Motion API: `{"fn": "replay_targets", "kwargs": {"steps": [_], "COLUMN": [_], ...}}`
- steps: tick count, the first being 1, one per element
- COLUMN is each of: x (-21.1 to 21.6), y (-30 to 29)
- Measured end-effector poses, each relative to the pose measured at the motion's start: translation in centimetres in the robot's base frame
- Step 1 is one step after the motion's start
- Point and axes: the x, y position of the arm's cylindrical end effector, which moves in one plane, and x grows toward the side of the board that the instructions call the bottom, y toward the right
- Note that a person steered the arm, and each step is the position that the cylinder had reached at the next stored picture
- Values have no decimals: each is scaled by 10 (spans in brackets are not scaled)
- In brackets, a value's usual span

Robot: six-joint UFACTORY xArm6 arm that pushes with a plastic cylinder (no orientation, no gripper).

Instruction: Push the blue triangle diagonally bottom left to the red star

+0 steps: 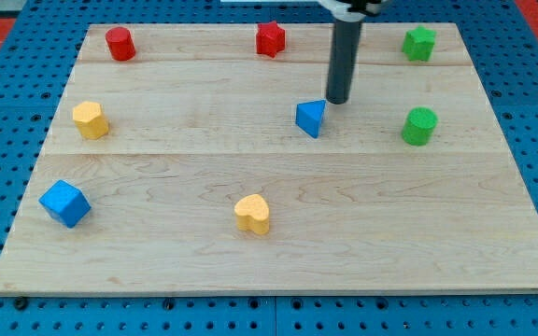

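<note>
The blue triangle (311, 118) lies on the wooden board (278, 252) a little right of centre. The red star (270, 38) sits near the board's top edge, up and to the left of the triangle. My tip (337, 101) is at the end of the dark rod, just to the upper right of the blue triangle, very close to its corner or touching it; I cannot tell which.
A red cylinder (120, 43) is at the top left, a green star (419, 43) at the top right, a green cylinder (419, 126) on the right. A yellow block (91, 119) is at the left, a blue cube (64, 203) at the lower left, a yellow heart (252, 214) at the bottom centre.
</note>
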Motion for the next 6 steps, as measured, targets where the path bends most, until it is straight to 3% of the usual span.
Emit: {"fn": "replay_targets", "kwargs": {"steps": [1, 2, 3, 4, 5, 6], "x": [42, -1, -87, -94, -10, 28], "y": [1, -85, -171, -144, -81, -109]}}
